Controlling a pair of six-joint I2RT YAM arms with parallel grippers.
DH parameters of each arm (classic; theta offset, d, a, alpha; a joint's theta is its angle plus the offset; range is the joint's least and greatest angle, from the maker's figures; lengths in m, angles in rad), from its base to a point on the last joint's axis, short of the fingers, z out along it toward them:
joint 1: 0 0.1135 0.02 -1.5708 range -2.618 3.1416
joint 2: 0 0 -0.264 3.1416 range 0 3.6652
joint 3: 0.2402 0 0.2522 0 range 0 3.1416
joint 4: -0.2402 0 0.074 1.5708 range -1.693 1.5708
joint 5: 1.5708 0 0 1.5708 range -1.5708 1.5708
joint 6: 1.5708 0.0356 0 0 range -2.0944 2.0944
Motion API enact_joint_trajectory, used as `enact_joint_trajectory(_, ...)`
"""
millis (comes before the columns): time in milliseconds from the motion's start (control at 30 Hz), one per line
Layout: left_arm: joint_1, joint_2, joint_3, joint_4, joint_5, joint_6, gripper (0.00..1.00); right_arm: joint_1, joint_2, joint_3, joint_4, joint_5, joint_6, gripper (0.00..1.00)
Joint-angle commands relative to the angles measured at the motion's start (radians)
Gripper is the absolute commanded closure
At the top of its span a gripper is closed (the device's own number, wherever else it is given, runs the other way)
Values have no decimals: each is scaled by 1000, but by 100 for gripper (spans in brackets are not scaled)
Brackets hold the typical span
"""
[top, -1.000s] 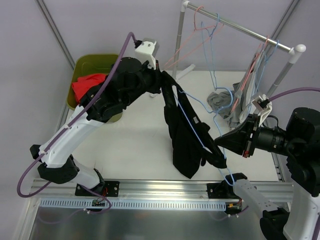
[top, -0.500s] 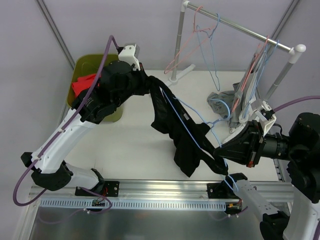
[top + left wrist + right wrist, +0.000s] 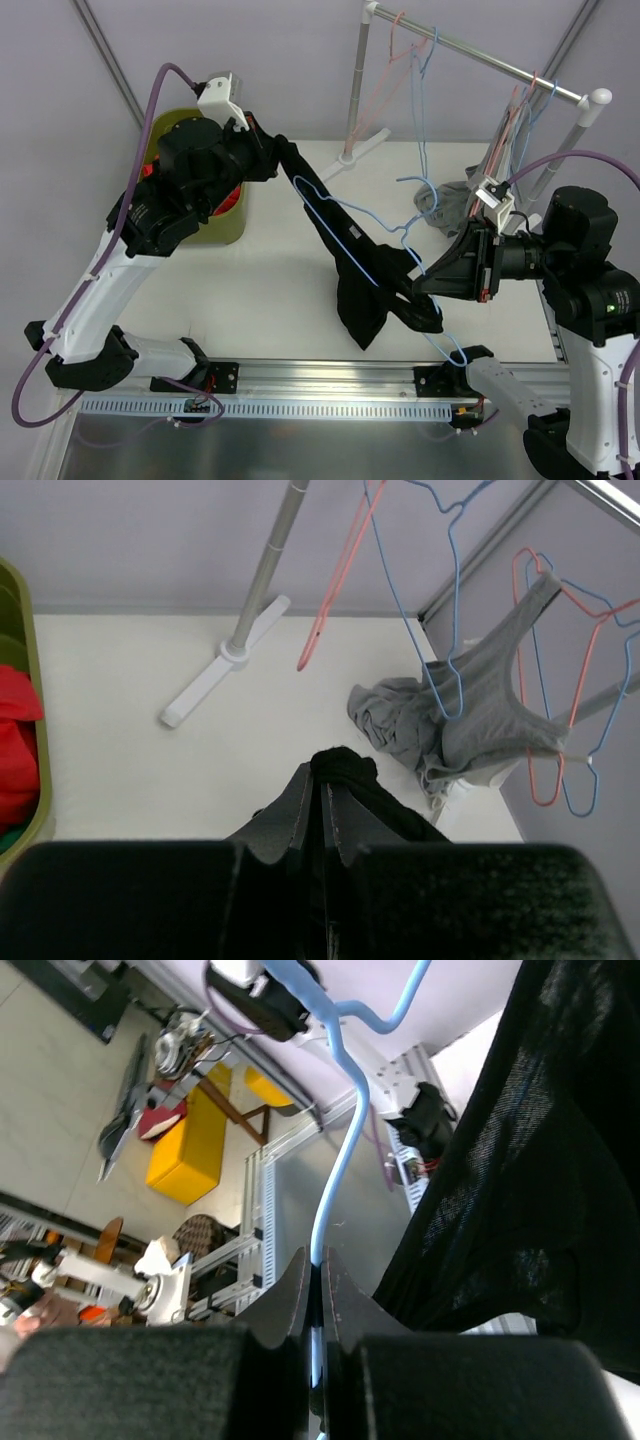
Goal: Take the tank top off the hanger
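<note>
Tank top, overhead view: the black tank top is held in the air above the table, stretched on a slant from the left gripper down toward the right gripper, with its lower end drooping free.
Hanger, overhead view: the blue hanger is threaded through the tank top, and its wire lies bare along the upper stretch.
Left gripper, overhead view: the left gripper is raised beside the green bin, with its jaws closed on the upper end of the tank top.
Right gripper, overhead view: the right gripper is closed at the low end of the hanger; black on black hides the exact hold.
Surroundings, overhead view: red cloth lies in the bin, and a grey garment lies near the clothes rack.
Left wrist view: the left gripper has its fingers pressed together, with a fold of the tank top bunched at the tips.
Right wrist view: the right gripper has its fingers clamped on the hanger wire. The tank top hangs just beside them, not between them.
</note>
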Motion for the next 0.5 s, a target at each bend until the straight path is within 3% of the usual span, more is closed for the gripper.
enact_joint_trajectory(0,28,3,32,18,-45,-33,100,36,-24,20,86,-124,44,100)
enact_joint_trajectory(233,34,70,11,19,150,-63,100,50,-25,84,121,-99,8,100)
enact_joint_trajectory(333,33,57,-56,21,259,-86,100,50,-27,144,121,72,-82,99)
enact_joint_trajectory(433,31,-21,-187,39,348,-112,100,49,-61,143,155,386,-172,100)
enact_joint_trajectory(467,31,-45,-228,74,371,-125,100,50,-76,95,194,577,-169,100)
